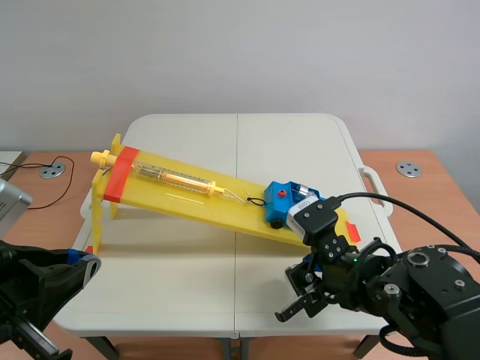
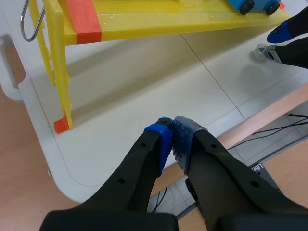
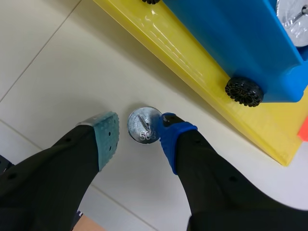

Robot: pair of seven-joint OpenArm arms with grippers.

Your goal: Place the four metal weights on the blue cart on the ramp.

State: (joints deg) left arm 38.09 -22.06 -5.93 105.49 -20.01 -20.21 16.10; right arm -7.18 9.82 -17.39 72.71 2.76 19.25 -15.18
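A round metal weight (image 3: 143, 125) stamped 50 lies flat on the white table, beside the low end of the yellow ramp (image 3: 192, 67). My right gripper (image 3: 137, 134) is lowered over it and open. Its blue pad (image 3: 169, 134) touches the weight's rim, and its grey-green pad (image 3: 107, 138) stands a little off the other side. The blue cart (image 1: 283, 201) rests near the ramp's low end with a silver weight (image 3: 293, 14) on top. My left gripper (image 2: 172, 139) is shut on nothing and hangs over the table's front left edge.
The ramp (image 1: 187, 191) climbs to the left on thin yellow legs (image 2: 60, 77). A spring scale (image 1: 176, 178) lies on it, hooked to the cart by a wire. The cart's black wheel (image 3: 244, 91) stands close ahead of my right fingers.
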